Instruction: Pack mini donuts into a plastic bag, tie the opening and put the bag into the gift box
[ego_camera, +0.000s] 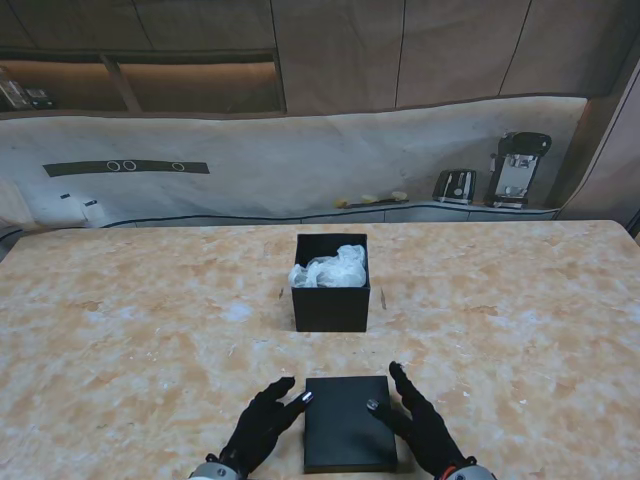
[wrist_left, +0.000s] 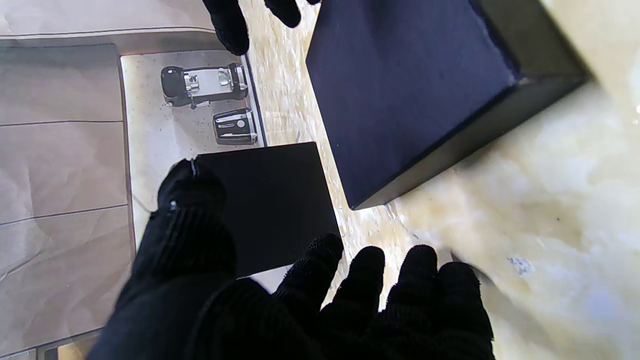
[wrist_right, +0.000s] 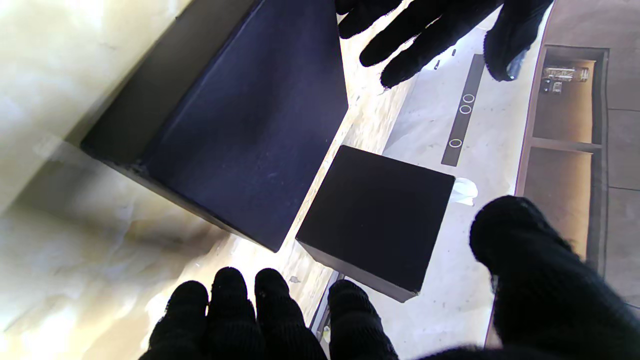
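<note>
A black gift box (ego_camera: 331, 290) stands open at the table's middle, with a crumpled clear plastic bag (ego_camera: 330, 268) inside it; the donuts are hidden. The box's flat black lid (ego_camera: 347, 422) lies nearer to me. My left hand (ego_camera: 262, 425) hovers open just left of the lid, and my right hand (ego_camera: 420, 420) is open just right of it, fingers spread. Both wrist views show the lid (wrist_left: 410, 85) (wrist_right: 250, 125) close by, the box (wrist_left: 270, 205) (wrist_right: 375, 220) beyond it, and the fingers (wrist_left: 415, 280) (wrist_right: 230, 305) apart, holding nothing.
The marbled table (ego_camera: 130, 350) stretches wide on both sides. Behind its far edge runs a counter with a toaster (ego_camera: 455, 185) and a coffee machine (ego_camera: 515, 170) at the right, and a wall shelf (ego_camera: 140, 85) at the upper left.
</note>
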